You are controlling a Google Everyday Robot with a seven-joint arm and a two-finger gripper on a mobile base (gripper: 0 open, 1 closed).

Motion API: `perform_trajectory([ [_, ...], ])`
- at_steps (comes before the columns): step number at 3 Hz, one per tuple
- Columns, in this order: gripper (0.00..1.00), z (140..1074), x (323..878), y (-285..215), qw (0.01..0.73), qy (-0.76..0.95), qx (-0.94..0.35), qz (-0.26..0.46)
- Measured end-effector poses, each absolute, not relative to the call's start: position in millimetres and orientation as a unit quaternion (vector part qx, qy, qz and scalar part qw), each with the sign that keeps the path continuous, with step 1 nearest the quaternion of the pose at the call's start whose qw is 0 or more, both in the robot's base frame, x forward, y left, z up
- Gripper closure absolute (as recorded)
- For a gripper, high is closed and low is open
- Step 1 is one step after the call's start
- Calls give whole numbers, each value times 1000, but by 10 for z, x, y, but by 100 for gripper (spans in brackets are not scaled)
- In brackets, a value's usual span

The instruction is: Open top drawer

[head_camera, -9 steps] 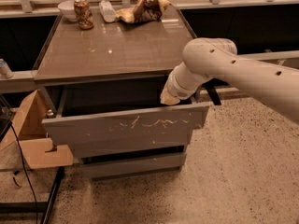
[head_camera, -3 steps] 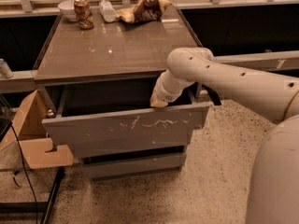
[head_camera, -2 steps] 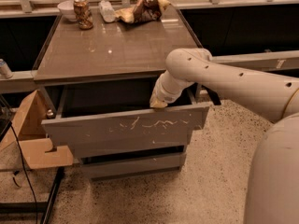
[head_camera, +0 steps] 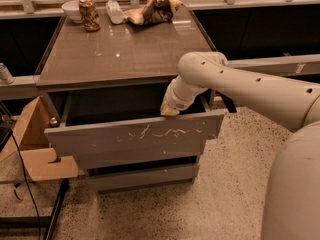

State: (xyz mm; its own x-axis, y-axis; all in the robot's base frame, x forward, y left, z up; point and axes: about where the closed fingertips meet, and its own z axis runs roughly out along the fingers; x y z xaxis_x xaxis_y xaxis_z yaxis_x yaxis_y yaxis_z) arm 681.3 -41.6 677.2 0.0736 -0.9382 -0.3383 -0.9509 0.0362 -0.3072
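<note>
The top drawer [head_camera: 135, 136] is a wide grey-brown handleless front with white squiggly scratches. It stands pulled out from the cabinet, its dark inside showing behind the front. My gripper [head_camera: 169, 110] reaches down from the white arm at the right and sits at the drawer front's top edge, right of centre, partly inside the drawer. The fingers show as a pale tip just below the wrist, at the drawer edge.
The cabinet top [head_camera: 125, 49] carries a can [head_camera: 89, 14], a white bowl [head_camera: 73, 9], a plastic bottle [head_camera: 114, 11] and a crumpled bag [head_camera: 155, 8] along its far edge. A lower drawer front [head_camera: 142, 178] sits below. Cardboard [head_camera: 37, 154] lies at the left. Speckled floor spreads right.
Since three seconds ago the arm has swung left along the drawer's top edge. In the last second nothing has visibly moved; the drawer stays open by the same amount.
</note>
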Motion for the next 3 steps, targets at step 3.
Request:
perform_trajectory([
  [3, 0, 6771, 6813, -415, 235, 680, -694, 14],
])
